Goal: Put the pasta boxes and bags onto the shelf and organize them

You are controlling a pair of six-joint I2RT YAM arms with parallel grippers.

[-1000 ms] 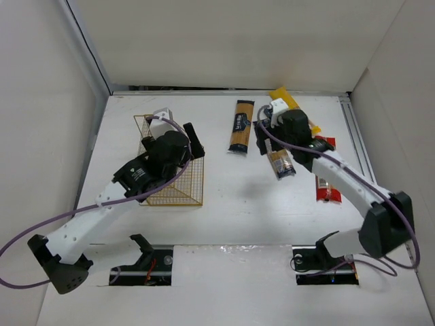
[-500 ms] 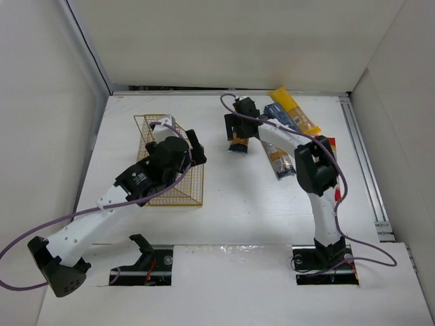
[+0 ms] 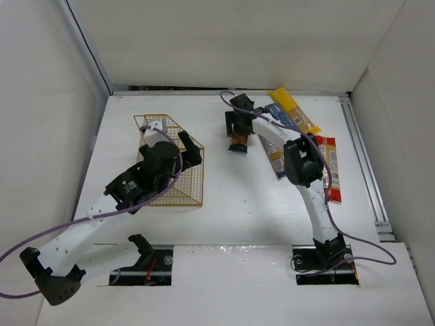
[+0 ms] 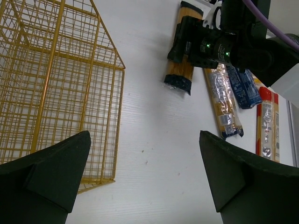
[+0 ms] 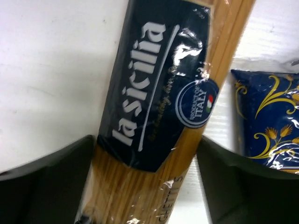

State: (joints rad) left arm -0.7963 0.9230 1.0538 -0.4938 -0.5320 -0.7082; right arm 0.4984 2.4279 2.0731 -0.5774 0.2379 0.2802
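The gold wire shelf point(image 3: 170, 178) stands at the left, also in the left wrist view point(image 4: 56, 84). My left gripper point(image 3: 192, 148) hovers open and empty by its right edge point(image 4: 144, 135). The orange-yellow pack with the dark blue label point(image 3: 238, 142) lies at far centre. My right gripper point(image 3: 236, 125) is open and straddles it, one finger on each side point(image 5: 145, 140); the pack point(image 5: 154, 107) lies flat on the table. The dark blue box point(image 3: 279, 114), yellow bag point(image 3: 293, 109), clear-and-blue bag point(image 3: 275, 157) and red-orange pack point(image 3: 331, 170) lie to the right.
White walls close in the table on the left, back and right. A metal rail point(image 3: 360, 149) runs along the right edge. The dark blue box point(image 5: 266, 121) lies just right of my right fingers. White table point(image 4: 154, 154) separates the shelf and the packs.
My right arm swung left from above the clear-and-blue bag to the orange-yellow pack and came down over it. My left arm barely moved over the shelf.
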